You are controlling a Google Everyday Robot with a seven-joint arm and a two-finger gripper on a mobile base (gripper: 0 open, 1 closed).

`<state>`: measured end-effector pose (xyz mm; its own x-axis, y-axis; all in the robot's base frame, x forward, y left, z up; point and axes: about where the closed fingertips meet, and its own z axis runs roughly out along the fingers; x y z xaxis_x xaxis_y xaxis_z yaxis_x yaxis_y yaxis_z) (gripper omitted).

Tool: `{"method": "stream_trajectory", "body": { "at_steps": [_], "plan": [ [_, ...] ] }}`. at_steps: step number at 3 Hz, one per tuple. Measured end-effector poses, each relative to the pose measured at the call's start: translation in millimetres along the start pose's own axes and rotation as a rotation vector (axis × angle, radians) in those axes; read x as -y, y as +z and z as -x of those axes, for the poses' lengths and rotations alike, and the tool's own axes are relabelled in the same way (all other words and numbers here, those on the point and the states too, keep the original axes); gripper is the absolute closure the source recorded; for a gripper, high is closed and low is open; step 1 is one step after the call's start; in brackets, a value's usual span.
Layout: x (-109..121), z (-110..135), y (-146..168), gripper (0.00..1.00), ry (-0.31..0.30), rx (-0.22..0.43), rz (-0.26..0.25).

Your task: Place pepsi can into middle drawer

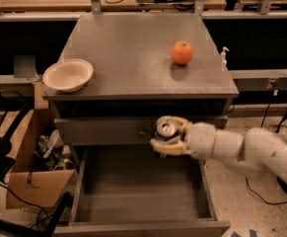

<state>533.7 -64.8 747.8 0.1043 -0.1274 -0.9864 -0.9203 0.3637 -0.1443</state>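
Grey, one middle drawer (138,194) is pulled out, its floor bare. One pepsi can (164,129) is clasped in the gripper (157,132) over the drawer's rear; one orange (182,52) and one bowl (68,75) are set on the cabinet top (125,43).

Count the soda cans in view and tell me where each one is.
1. The pepsi can is gripped in the claw, above the back right of the open middle drawer. The clutter inside the cardboard box could hide others.
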Motion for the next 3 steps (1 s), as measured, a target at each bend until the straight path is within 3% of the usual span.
{"method": "stream_trajectory", "body": {
  "at_steps": [1, 2, 3],
  "plan": [
    [-32.4, -62.2, 33.6, 1.0, 0.051, 0.033, 0.065],
    [-63.1, -126.4, 79.9, 1.0, 0.006, 0.076, 0.109],
    [-72.7, -161.7, 104.5, 1.0, -0.025, 0.078, 0.124]
  ]
}}
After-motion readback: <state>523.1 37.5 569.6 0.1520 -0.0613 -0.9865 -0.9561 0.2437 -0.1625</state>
